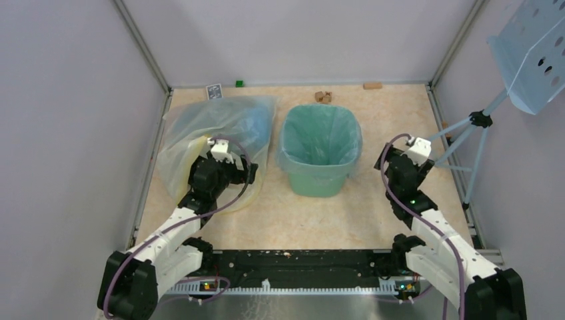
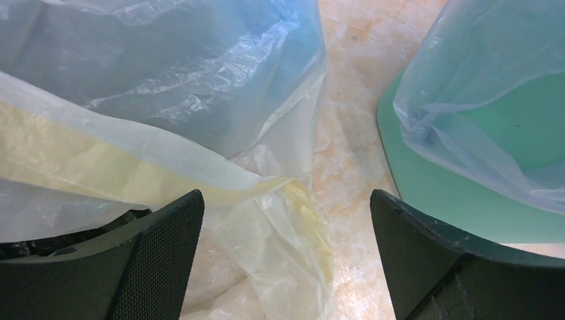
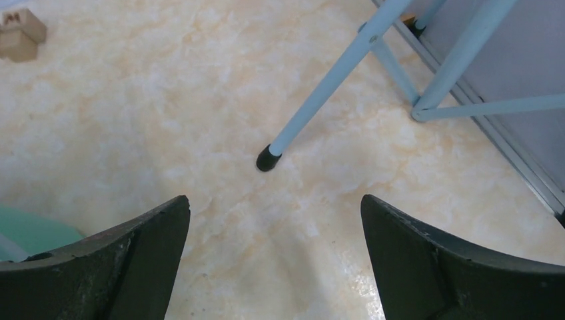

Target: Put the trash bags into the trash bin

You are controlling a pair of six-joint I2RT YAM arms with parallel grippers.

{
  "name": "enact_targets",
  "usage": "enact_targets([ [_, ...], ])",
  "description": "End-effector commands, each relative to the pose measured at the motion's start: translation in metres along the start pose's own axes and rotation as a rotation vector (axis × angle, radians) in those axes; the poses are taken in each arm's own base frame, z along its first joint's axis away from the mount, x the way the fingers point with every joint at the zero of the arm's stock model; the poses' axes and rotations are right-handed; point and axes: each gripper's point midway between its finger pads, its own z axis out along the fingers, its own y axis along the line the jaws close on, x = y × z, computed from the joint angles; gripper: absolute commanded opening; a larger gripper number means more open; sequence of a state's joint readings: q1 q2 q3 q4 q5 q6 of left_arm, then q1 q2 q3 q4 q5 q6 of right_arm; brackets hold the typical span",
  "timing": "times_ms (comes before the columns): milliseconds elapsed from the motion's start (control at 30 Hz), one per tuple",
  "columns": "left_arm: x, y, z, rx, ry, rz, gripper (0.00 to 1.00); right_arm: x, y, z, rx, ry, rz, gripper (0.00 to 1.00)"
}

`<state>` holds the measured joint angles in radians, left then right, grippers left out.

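The mint-green trash bin stands mid-table, and a light-blue trash bag lines it and folds over its rim. More light-blue trash bags lie inside a bigger clear, yellow-tinted bag left of the bin. My left gripper hovers open and empty over that clear bag's near right part. In the left wrist view, my left gripper is over the yellow-tinted plastic, with the blue bags above and the bin to the right. My right gripper is open and empty over bare table, right of the bin.
A light-blue tripod holding a perforated panel stands at the right wall, and one foot is just ahead of my right gripper. Small wooden blocks, a green cube and a card box lie along the back wall.
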<state>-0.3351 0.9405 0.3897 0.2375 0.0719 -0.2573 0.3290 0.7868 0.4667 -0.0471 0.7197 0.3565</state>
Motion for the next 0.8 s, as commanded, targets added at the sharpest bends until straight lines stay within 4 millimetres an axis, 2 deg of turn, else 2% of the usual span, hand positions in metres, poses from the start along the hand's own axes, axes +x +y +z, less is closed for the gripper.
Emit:
enact_targets([
  [0,-0.024,0.005,-0.001,-0.021,-0.146,0.072,0.99,-0.010,0.017,0.011,-0.089,-0.122,-0.009,0.98],
  [100,-0.017,0.021,0.002,-0.090,-0.137,0.125,0.99,0.003,0.025,0.017,-0.134,-0.119,-0.066,0.97],
  [167,-0.015,0.031,0.003,-0.133,-0.157,0.159,0.99,0.008,0.023,0.023,-0.124,-0.157,-0.098,0.90],
  [233,-0.020,0.048,0.004,-0.220,-0.204,0.145,0.99,0.007,0.016,0.025,-0.110,-0.256,-0.055,0.86],
  [267,-0.022,0.051,0.006,-0.236,-0.206,0.149,0.99,-0.001,0.014,0.025,-0.106,-0.318,-0.034,0.85],
  [333,-0.027,0.056,0.010,-0.257,-0.219,0.187,0.99,0.013,0.001,0.034,-0.057,-0.321,-0.081,0.83],
  [400,-0.029,0.067,0.012,-0.302,-0.215,0.222,0.99,0.016,-0.013,0.046,0.025,-0.340,-0.093,0.79],
  [467,-0.025,0.077,0.013,-0.331,-0.211,0.262,0.99,0.017,-0.018,0.048,0.049,-0.379,-0.091,0.79],
  [500,-0.023,0.080,0.012,-0.336,-0.217,0.271,0.99,0.017,-0.015,0.048,0.038,-0.386,-0.106,0.78],
  [567,-0.014,0.085,0.013,-0.323,-0.212,0.287,0.99,0.023,-0.001,0.053,-0.037,-0.339,-0.133,0.80],
  [633,-0.007,0.090,0.013,-0.319,-0.216,0.313,0.99,0.026,-0.002,0.060,-0.084,-0.317,-0.107,0.87],
  [700,-0.003,0.098,0.013,-0.331,-0.216,0.333,0.99,0.038,-0.002,0.067,-0.138,-0.286,-0.092,0.89],
  [733,-0.002,0.100,0.014,-0.333,-0.212,0.332,0.99,0.029,-0.002,0.068,-0.132,-0.328,-0.082,0.90],
  [767,-0.001,0.098,0.015,-0.312,-0.204,0.327,0.99,0.045,-0.001,0.072,-0.133,-0.243,-0.118,0.90],
])
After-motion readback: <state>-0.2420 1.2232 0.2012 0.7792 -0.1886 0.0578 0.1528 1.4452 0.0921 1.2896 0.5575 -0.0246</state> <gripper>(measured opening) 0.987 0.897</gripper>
